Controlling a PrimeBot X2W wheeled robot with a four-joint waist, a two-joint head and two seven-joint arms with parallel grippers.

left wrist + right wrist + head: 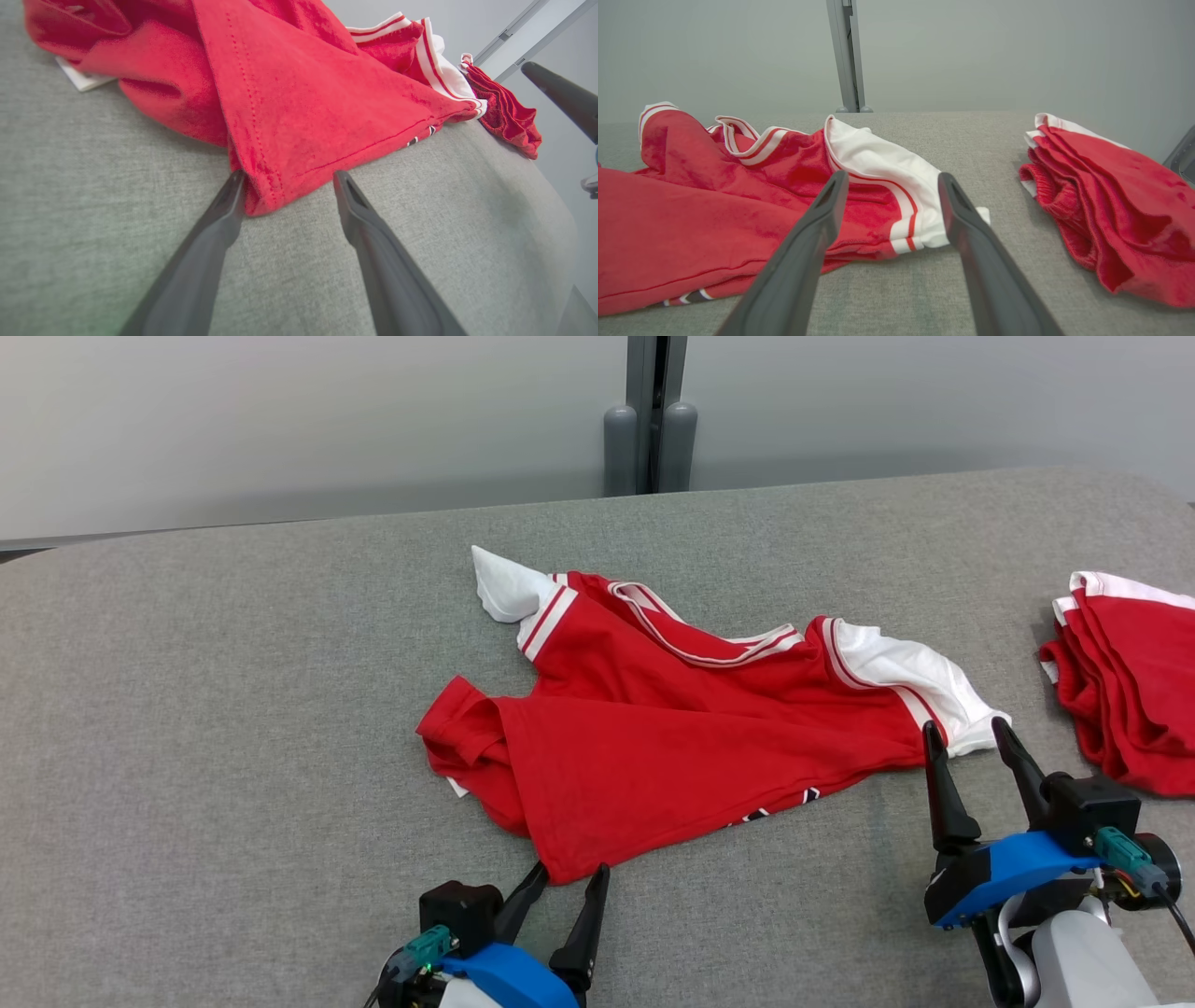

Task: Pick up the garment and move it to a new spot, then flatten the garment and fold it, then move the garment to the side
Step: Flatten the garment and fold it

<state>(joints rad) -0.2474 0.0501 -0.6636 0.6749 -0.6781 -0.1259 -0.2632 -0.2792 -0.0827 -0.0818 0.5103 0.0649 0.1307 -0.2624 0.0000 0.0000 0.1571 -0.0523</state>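
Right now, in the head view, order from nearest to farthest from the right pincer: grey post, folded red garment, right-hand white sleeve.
1. Right-hand white sleeve, just ahead of the right pincer.
2. Folded red garment, off to its right.
3. Grey post, far back behind the table.

The grey table [215,728] is lying bare across the whole left of the head view and along the lower middle, giving wide room there. The crumpled red garment [672,737] is taking up the centre. A second red pile [1130,691] is crowding the right edge, leaving only a narrow bare strip between itself and the garment's white sleeve. The right gripper [963,726], fingers apart, is standing at the sleeve's end beside that strip. A grey post [651,420] is rising behind the table's far edge, upper middle.
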